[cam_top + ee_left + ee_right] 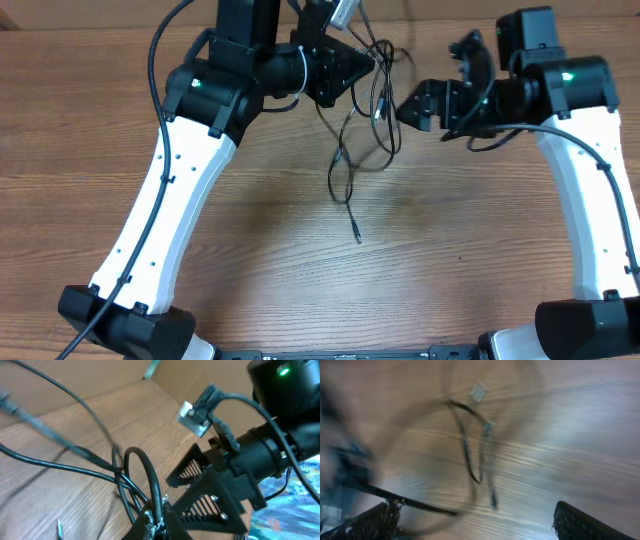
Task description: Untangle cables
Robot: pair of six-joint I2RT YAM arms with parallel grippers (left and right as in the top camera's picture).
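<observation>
Right wrist view: mostly smeared. Some cables read as grey streaks, so can't count strands or trace crossings. Worktop point(580, 435) grain is blurred too. Dark mass point(340, 465) at left edge is unidentifiable. Right gripper point(475, 521): only jaw corners show, rest cut by bottom edge.

Left wrist view: near cords top left are out of focus and run off the left edge. Left gripper point(154, 524) is a sliver at bottom edge, contact w/ cables cropped.

Overhead: cable tops go behind left gripper, some exit top edge. Plug point(358, 238) too small to ID. Left arm point(170, 200) & right arm point(590, 190) bases are cut by bottom edge.
</observation>
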